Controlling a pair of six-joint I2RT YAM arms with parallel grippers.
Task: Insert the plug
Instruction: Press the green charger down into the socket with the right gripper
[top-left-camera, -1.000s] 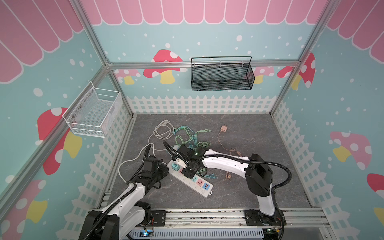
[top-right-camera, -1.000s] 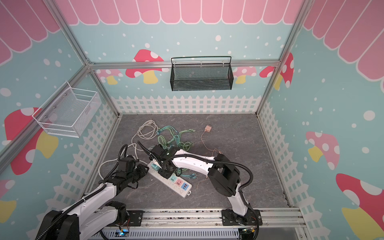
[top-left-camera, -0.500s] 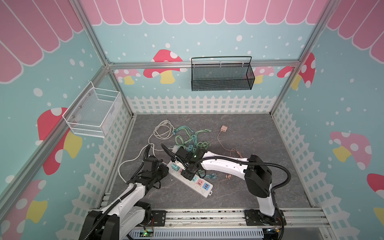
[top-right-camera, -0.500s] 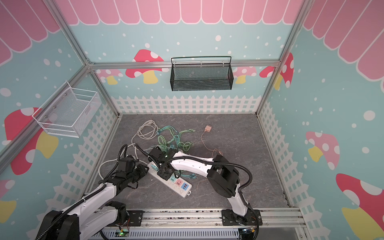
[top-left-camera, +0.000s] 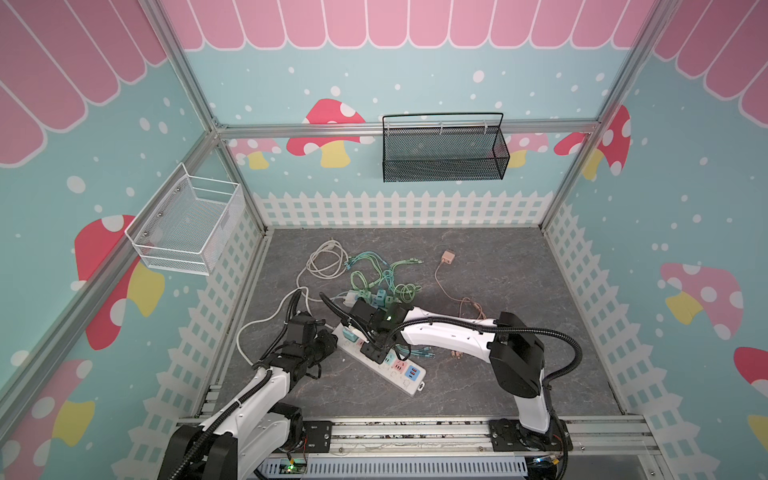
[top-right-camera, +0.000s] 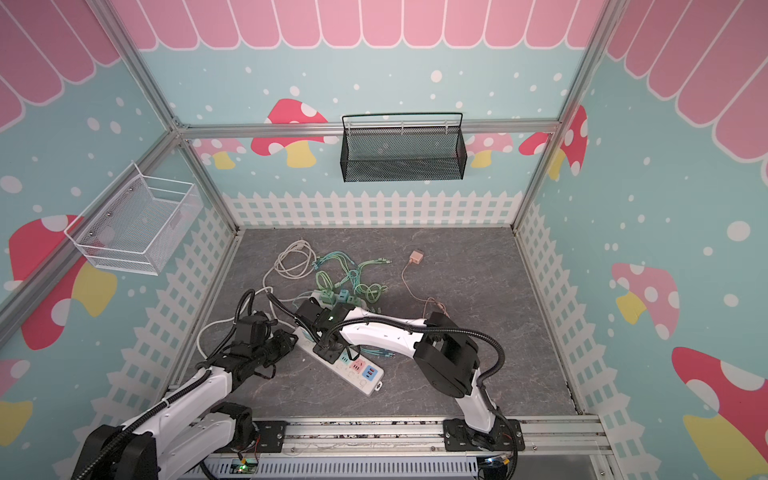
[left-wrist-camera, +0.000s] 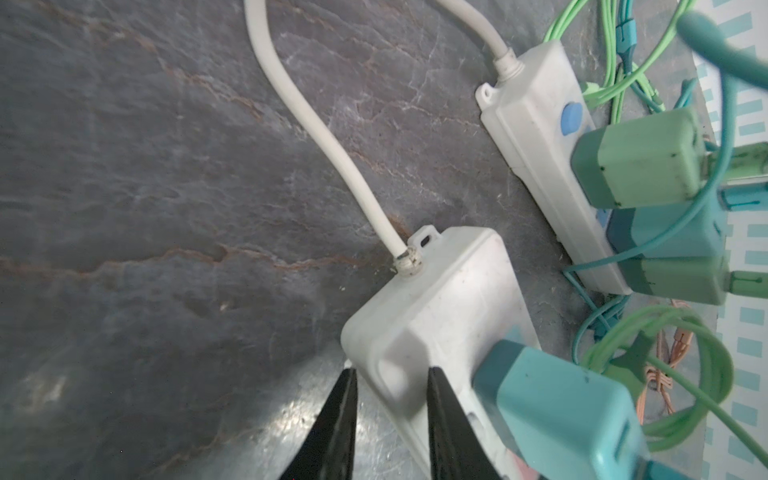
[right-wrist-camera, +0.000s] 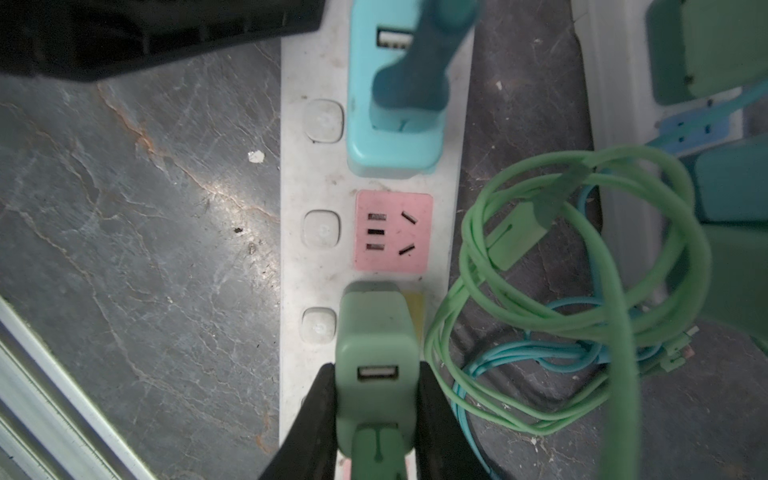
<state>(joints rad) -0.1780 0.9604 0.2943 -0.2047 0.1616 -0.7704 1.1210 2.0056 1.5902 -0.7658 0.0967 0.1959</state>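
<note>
My right gripper (right-wrist-camera: 376, 368) is shut on a green plug (right-wrist-camera: 376, 345), a small USB charger block. The plug stands on the white power strip (right-wrist-camera: 291, 270) over a yellow socket (right-wrist-camera: 415, 307), and its prongs are hidden. Beside it are a free pink socket (right-wrist-camera: 392, 230) and a blue plug (right-wrist-camera: 395, 124) seated in the strip. My left gripper (left-wrist-camera: 390, 374) is shut on the cord end of the power strip (left-wrist-camera: 436, 299). In both top views the strip (top-left-camera: 409, 384) (top-right-camera: 365, 384) lies at the front middle between the left gripper (top-left-camera: 328, 343) and right gripper (top-left-camera: 376, 353).
A second white strip (left-wrist-camera: 536, 124) with green and teal plugs lies close behind. Green and teal cables (right-wrist-camera: 582, 291) coil beside the strip. A white cable coil (top-left-camera: 328, 262) and a tan adapter (top-left-camera: 448, 257) lie farther back. Wire baskets (top-left-camera: 444, 149) (top-left-camera: 187, 226) hang on the walls.
My right gripper has shifted slightly toward the front with the green plug, lower over the strip. The left arm has not moved.
</note>
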